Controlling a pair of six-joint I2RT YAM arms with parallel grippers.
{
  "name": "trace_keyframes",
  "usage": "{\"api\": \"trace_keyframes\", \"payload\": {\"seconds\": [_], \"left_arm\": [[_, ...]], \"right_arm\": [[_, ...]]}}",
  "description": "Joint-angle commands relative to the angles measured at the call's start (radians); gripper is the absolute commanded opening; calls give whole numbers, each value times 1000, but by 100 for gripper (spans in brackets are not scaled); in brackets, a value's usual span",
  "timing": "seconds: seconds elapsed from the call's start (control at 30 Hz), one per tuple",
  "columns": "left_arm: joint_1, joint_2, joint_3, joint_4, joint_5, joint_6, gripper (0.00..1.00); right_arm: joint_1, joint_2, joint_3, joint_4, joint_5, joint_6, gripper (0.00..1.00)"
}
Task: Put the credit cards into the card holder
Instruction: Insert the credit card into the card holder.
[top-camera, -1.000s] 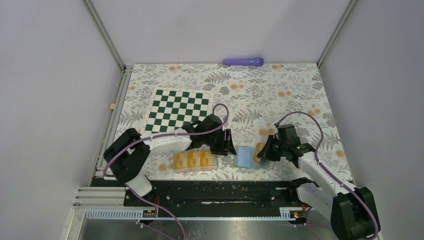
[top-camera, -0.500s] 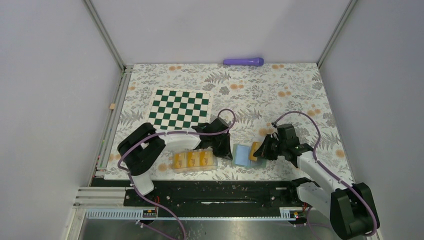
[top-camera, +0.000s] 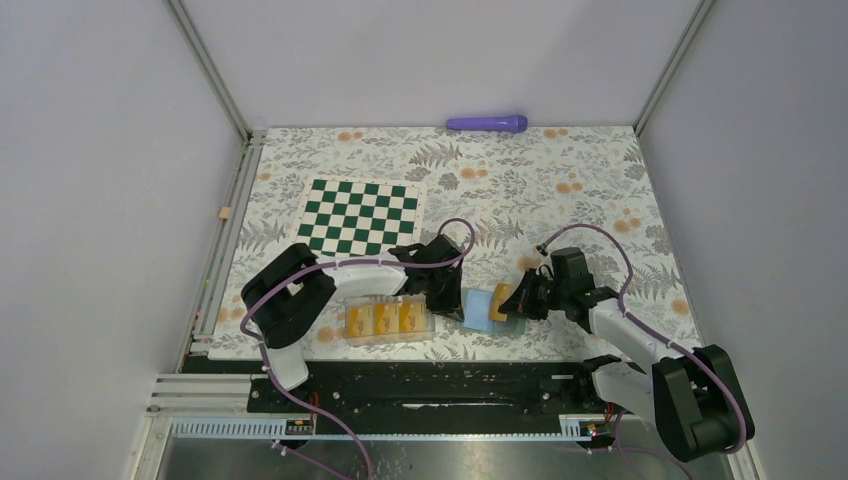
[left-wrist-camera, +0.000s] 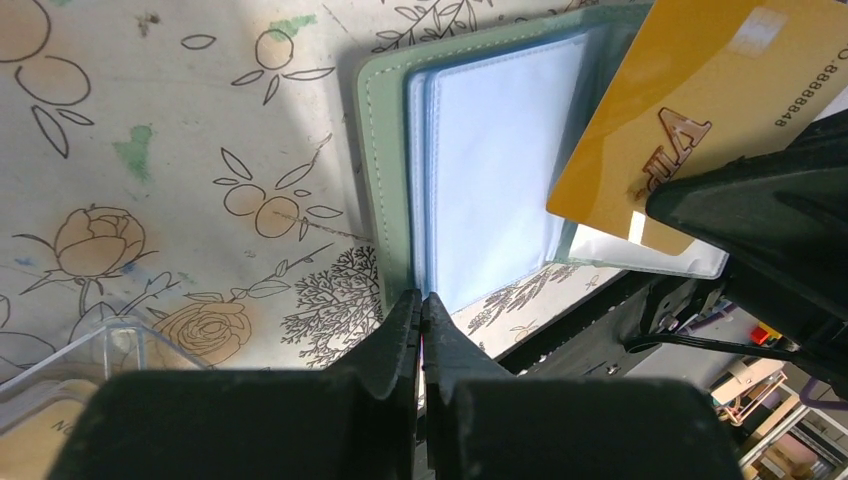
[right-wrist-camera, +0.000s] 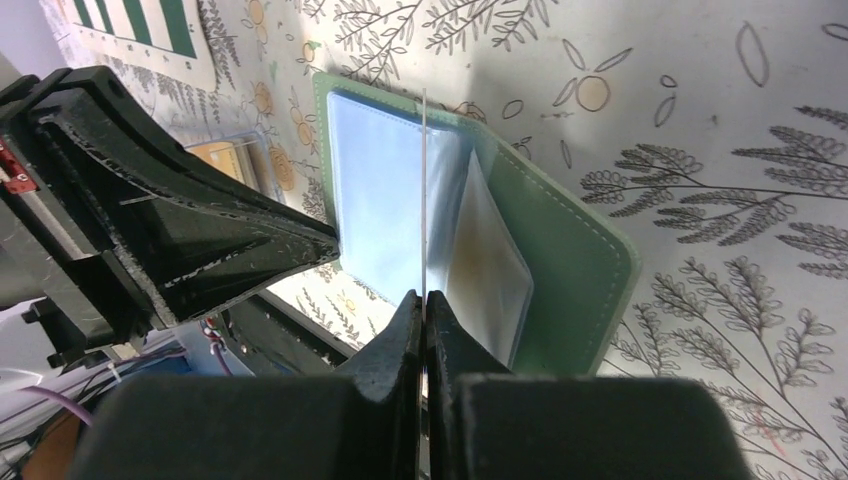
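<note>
Holder (top-camera: 480, 312) lay open on the tabletop (top-camera: 560, 200), light blue sleeves up, between the two tools. The right tool (top-camera: 518, 303) was clamped on one card (top-camera: 503, 300). It held the card on edge over the holder's right half, with the lower edge down at the sleeves. Whether the card had entered a pocket could not be told. The left tool (top-camera: 455, 305) was closed, its tips meeting at the holder's left edge. Whether they pinched a sleeve could not be told. Just left of that tool stood a clear box (top-camera: 343, 322) with more cards (top-camera: 386, 318) inside. A chessboard (top-camera: 362, 215) lay beyond the box. A purple stick (top-camera: 487, 123) lay at the far edge, well apart.
</note>
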Motion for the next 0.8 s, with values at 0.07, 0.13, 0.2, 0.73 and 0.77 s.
{"api": "trace_keyframes", "payload": {"seconds": [0.07, 0.13, 0.2, 0.73, 0.77], "left_arm": [[-18, 57, 34, -51, -68, 34, 0], [-19, 59, 36, -63, -76, 37, 0], [-20, 60, 37, -80, -90, 41, 0], [-19, 72, 131, -287, -251, 128, 0], [-19, 72, 138, -302, -270, 132, 0]], "right_arm": [[-5, 47, -13, 112, -95, 21, 0], [-5, 72, -10, 123, -110, 21, 0], [-5, 91, -7, 125, -115, 22, 0], [-5, 201, 36, 8, -103, 47, 0], [-5, 199, 37, 4, -97, 51, 0]]}}
